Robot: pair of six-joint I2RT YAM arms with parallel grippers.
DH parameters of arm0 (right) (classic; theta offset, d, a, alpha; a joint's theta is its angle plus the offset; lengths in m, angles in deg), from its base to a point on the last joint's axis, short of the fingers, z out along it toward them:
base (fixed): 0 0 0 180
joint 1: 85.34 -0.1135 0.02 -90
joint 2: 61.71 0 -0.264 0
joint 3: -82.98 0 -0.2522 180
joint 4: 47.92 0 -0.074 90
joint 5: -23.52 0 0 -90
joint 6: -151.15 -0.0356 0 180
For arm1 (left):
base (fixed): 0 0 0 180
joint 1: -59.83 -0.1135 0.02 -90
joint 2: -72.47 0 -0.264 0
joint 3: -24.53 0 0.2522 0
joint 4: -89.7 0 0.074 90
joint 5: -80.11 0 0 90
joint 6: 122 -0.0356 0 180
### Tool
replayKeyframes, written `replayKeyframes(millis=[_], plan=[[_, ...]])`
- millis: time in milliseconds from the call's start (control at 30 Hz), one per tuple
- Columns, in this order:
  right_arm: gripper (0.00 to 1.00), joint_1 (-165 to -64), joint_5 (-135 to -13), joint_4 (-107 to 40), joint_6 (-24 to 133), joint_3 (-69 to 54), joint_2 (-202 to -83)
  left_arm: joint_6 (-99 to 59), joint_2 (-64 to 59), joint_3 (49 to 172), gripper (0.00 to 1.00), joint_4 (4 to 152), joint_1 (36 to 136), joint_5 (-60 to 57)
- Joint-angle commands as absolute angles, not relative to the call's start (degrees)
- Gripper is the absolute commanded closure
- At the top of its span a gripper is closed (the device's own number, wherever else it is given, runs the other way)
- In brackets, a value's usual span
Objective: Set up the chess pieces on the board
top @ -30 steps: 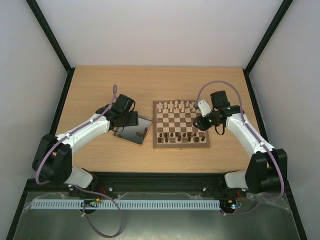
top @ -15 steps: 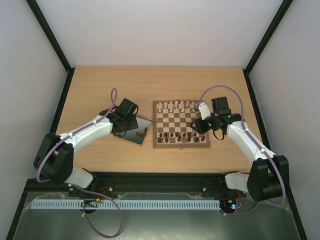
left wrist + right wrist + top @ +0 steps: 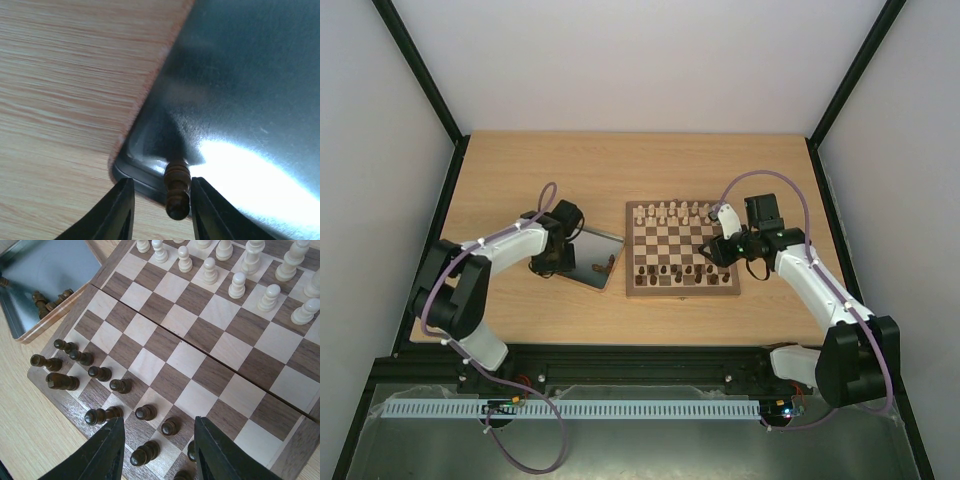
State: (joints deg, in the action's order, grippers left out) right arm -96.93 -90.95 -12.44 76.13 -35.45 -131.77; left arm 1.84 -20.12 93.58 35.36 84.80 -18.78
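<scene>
The board (image 3: 672,243) lies right of centre, with dark chess pieces (image 3: 670,272) standing on its near rows. My right gripper (image 3: 713,252) hovers open and empty over those pieces (image 3: 100,373), its jaws (image 3: 159,422) wide apart above the board (image 3: 185,360). My left gripper (image 3: 550,262) is low at the near left corner of the metal tray (image 3: 592,262). In the left wrist view its jaws (image 3: 161,200) stand open around one dark piece (image 3: 177,190) at the tray corner. The piece sits close to the right finger (image 3: 210,215), with a gap on the left.
Cream pieces (image 3: 670,211) fill the board's far rows (image 3: 235,285). The tray (image 3: 45,270) holds several more dark pieces (image 3: 50,299) near its right side. Bare wooden table surrounds the tray and board; black frame posts stand at the table's sides.
My left gripper has moved from over the tray's middle to its near left corner and lowered around a dark piece. My right gripper has shifted slightly over the board's near right part.
</scene>
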Motion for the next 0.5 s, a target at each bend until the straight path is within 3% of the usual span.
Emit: replayKeyframes(millis=[0, 233, 467], plan=[[0.60, -96.80, -92.41, -11.84, 76.32, -36.32, -130.54, -1.57, -22.02, 94.31, 0.70, 34.79, 84.44, -15.82], [0.60, -96.82, -92.14, -11.82, 76.35, -36.53, -130.65, -2.31, -23.07, 94.58, 0.77, 35.94, 84.43, -15.28], [0.60, -96.83, -92.23, -11.57, 76.53, -36.48, -131.48, -3.51, -23.55, 94.83, 0.91, 36.90, 84.36, -14.25]])
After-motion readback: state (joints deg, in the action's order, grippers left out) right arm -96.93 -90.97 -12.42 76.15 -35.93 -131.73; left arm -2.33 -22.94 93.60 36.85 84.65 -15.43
